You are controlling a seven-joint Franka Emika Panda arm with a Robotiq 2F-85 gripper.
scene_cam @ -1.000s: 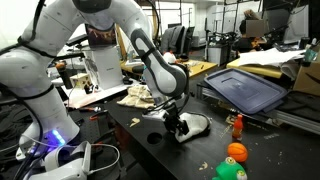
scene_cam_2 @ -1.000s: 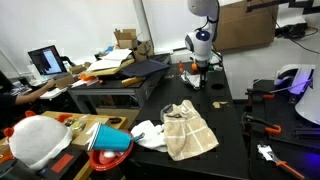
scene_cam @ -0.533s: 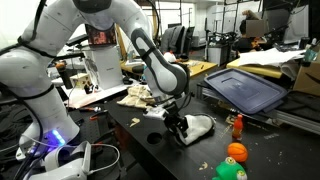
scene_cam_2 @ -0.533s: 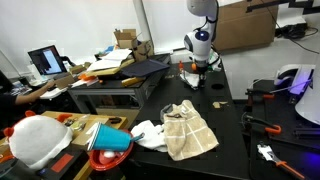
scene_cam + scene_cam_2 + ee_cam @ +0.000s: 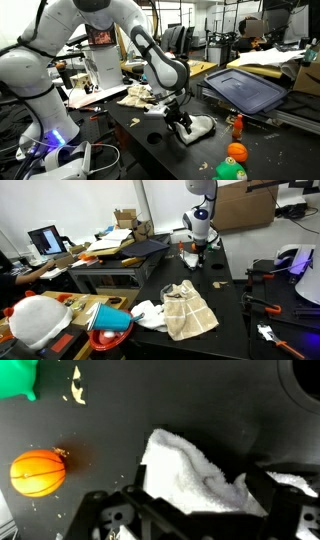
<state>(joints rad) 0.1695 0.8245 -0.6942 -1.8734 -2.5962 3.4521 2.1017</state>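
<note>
White cloth (image 5: 195, 475) lies crumpled directly under the gripper (image 5: 181, 126), whose jaws stand wide astride it, holding nothing. An orange ball (image 5: 38, 472) sits well apart from the cloth.

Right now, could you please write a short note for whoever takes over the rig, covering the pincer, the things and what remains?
Pincer: open, low over the crumpled white cloth, with a finger on either side of it; nothing is gripped.
Things: the cloth lies on the black table. A small orange ball and a green object lie nearby, apart from it.
Done: the cloth is down on the table and free.
Left: probably lift the arm straight up, clear of the cloth.
</note>
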